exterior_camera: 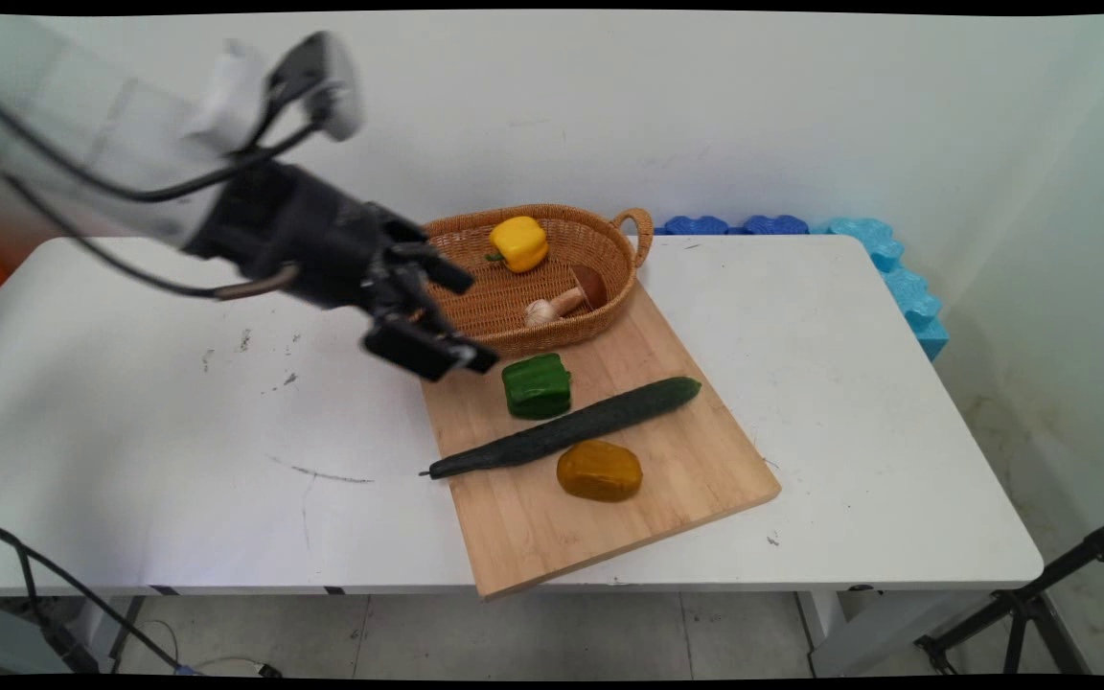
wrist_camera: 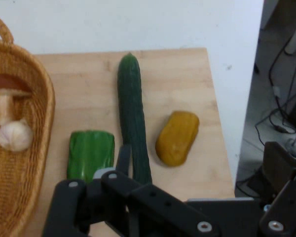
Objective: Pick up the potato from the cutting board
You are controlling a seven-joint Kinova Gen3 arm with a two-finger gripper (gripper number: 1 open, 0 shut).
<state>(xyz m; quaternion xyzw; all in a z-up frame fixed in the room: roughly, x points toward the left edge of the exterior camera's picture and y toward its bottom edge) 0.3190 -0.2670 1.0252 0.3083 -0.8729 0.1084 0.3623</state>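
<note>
My black gripper (exterior_camera: 477,323) hangs open and holds nothing, above the near left rim of a wicker basket (exterior_camera: 624,273) and the far left corner of a wooden cutting board (exterior_camera: 686,470). The thing closest to it is a green pepper (exterior_camera: 537,385) on the board. A long dark cucumber (exterior_camera: 571,426) lies slantwise across the board, with an orange-brown lump (exterior_camera: 599,471) in front of it. In the hand view the green pepper (wrist_camera: 91,154), cucumber (wrist_camera: 132,118) and orange-brown lump (wrist_camera: 176,137) lie just beyond the gripper (wrist_camera: 202,165).
Inside the basket lie a yellow pepper (exterior_camera: 518,242), a brown-capped mushroom (exterior_camera: 579,290) and a garlic bulb (exterior_camera: 540,311). Blue foam pieces (exterior_camera: 883,254) sit along the table's far right edge by the wall. A black stand leg (exterior_camera: 1041,594) is on the floor at the right.
</note>
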